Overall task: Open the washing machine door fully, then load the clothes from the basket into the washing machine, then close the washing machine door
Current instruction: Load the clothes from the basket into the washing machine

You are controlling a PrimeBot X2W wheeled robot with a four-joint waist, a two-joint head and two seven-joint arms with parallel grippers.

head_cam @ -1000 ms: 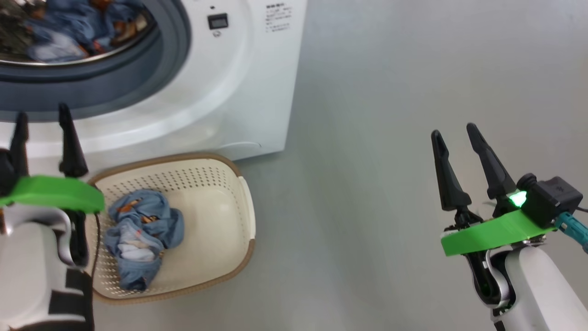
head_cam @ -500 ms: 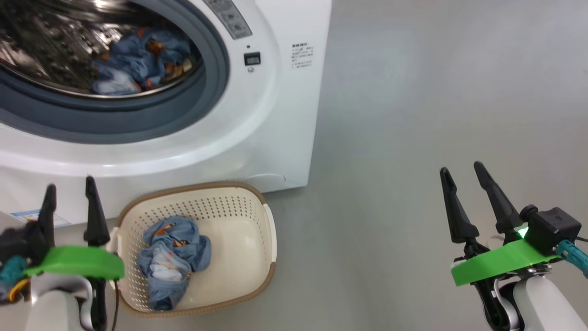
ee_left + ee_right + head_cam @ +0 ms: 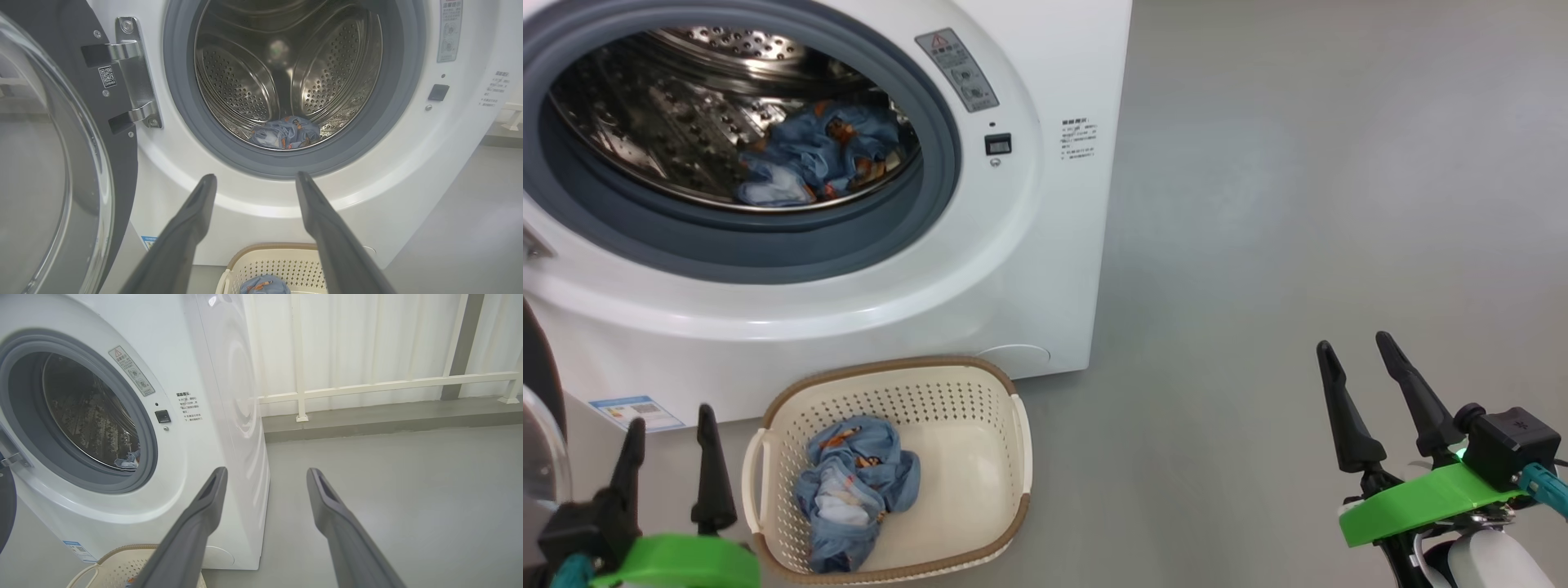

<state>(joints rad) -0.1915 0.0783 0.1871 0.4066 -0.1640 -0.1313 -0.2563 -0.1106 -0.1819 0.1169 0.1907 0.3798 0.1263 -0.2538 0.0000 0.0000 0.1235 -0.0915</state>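
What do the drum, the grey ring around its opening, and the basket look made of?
The drum looks like polished steel: bright reflections, punched holes. The grey ring looks like matte rubber, though stiff plastic is possible. The basket looks like moulded cream plastic with perforated walls; its brown rim seems woven-look, likely plastic too.

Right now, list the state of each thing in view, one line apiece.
washing machine door: swung open, off to the left.
washing machine: open, a blue garment lying in its drum.
basket: on the floor, holding a second blue garment.
left gripper: open, empty.
right gripper: open, empty.
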